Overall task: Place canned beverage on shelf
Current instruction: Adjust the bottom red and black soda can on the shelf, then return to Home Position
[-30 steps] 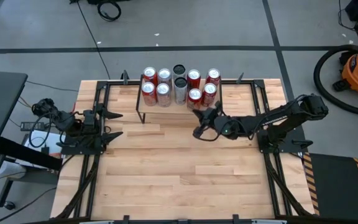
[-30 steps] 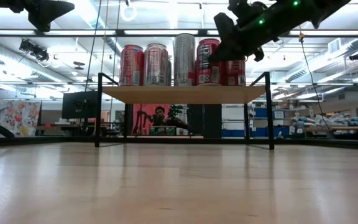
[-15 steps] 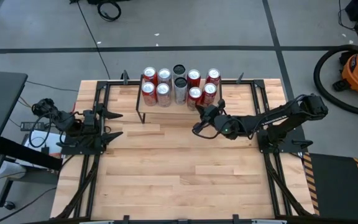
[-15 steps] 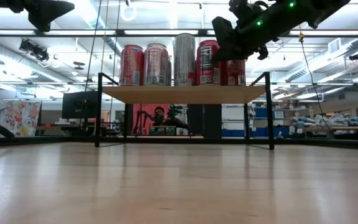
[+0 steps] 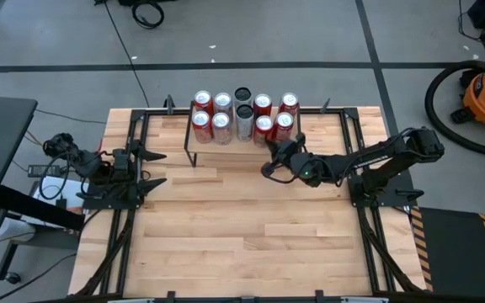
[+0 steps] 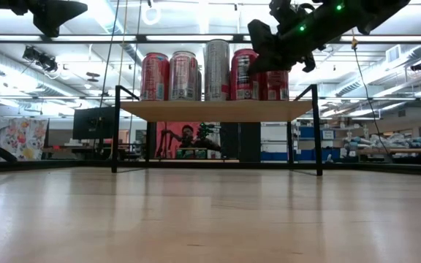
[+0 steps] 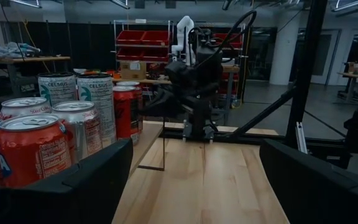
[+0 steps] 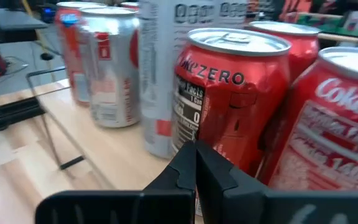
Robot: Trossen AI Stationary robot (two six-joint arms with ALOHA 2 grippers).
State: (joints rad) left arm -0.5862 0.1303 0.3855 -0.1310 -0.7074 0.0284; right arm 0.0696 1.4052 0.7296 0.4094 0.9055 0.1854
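Cans [image 5: 242, 116] crowd shelf [image 6: 214, 109]; rigid, slick, grip mid-body. Right gripper [image 5: 269, 164] near shelf, fingers pressed together, empty.

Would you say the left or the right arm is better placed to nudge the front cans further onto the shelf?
The right, probably. The right gripper, fingers shut, sits just off the shelf's front edge by the red cans. The left gripper is parked at the table's left side.
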